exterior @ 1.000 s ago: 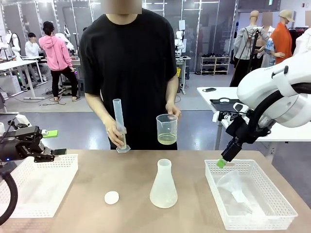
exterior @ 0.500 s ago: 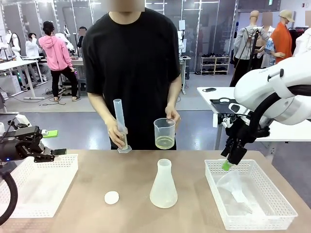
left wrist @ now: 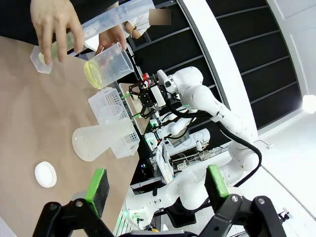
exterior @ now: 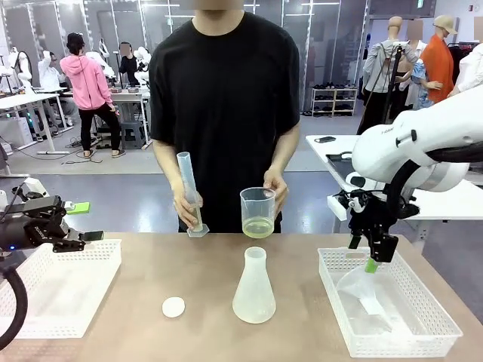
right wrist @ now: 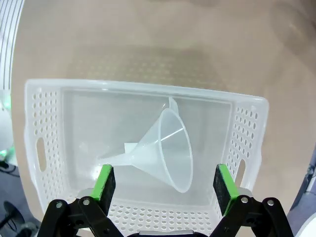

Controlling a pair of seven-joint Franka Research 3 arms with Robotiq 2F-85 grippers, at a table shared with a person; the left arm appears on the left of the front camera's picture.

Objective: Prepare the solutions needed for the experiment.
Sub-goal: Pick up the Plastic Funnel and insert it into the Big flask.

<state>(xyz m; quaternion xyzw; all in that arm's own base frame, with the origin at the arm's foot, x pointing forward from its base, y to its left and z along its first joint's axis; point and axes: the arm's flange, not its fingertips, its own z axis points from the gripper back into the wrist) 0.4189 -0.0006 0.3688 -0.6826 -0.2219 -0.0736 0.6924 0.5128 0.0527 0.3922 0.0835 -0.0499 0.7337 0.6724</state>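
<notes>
A lab table seen from the robot's side, with a person standing at the far edge.

The right gripper [exterior: 371, 264] hangs at centre right of the frame, pointing down, jaws wide apart and holding nothing. It is just above a clear funnel [exterior: 361, 290] lying on its side in the white basket [exterior: 434, 298] at lower right. From the wrist camera, the funnel [right wrist: 168, 148] lies between the two green pads. Its long axis runs left to right, with the spout toward the left pad and the wide mouth toward the right. That is nearly in line with the way the jaws close, so a wrist turn looks needed to pinch it across the cone.

The pale yellow solution [exterior: 258, 226] is a shallow layer in a beaker [exterior: 258, 204] in the person's hand [exterior: 275, 185], at frame centre. It is up and left of the right gripper and well apart from it. The person's other hand tilts a tall cylinder [exterior: 189, 188]. An empty flask [exterior: 253, 290] stands on the table below the beaker, between the baskets, with a white disc [exterior: 173, 306] to its left.

The left gripper [exterior: 84, 222] is at the left edge, jaws wide and empty, over a second basket [exterior: 106, 264]. It is the farther arm from the funnel.

The table [exterior: 204, 264] is flat, brown and matte. A wide workshop with other benches lies behind.
</notes>
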